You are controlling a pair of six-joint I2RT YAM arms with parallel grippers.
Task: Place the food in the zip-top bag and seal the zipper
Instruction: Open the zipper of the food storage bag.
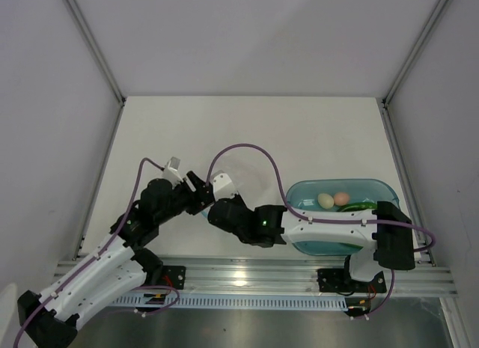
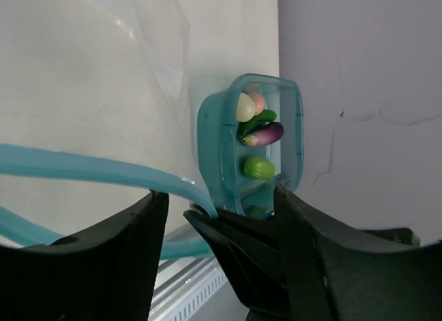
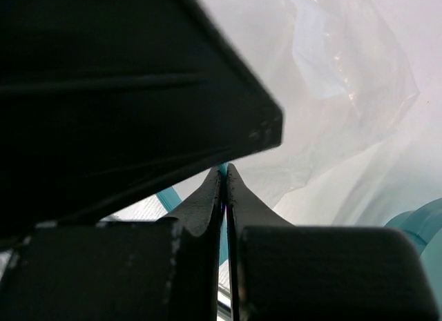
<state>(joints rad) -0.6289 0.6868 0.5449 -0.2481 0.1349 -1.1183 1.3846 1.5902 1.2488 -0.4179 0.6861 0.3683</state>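
The zip-top bag (image 2: 138, 59) is clear and crinkly and hangs between the two grippers, its mouth parted. My right gripper (image 3: 225, 170) is shut on the bag's light blue zipper (image 2: 103, 170). In the left wrist view its black fingers (image 2: 242, 245) pinch the strip's end. My left gripper (image 2: 219, 193) is open, one finger on each side of that pinch. The food lies in the teal tray (image 2: 293, 128): cream egg (image 2: 245, 107), pink egg (image 2: 257, 100), dark green pepper (image 2: 259, 119), purple eggplant (image 2: 266, 134) and light green cucumber (image 2: 258, 168).
From above, the tray (image 1: 382, 189) stands at the right near the table's front edge, partly under the right arm (image 1: 329, 224). Both grippers meet left of it, the left gripper (image 1: 194, 191) beside the right gripper (image 1: 215, 207). Grey walls enclose the table.
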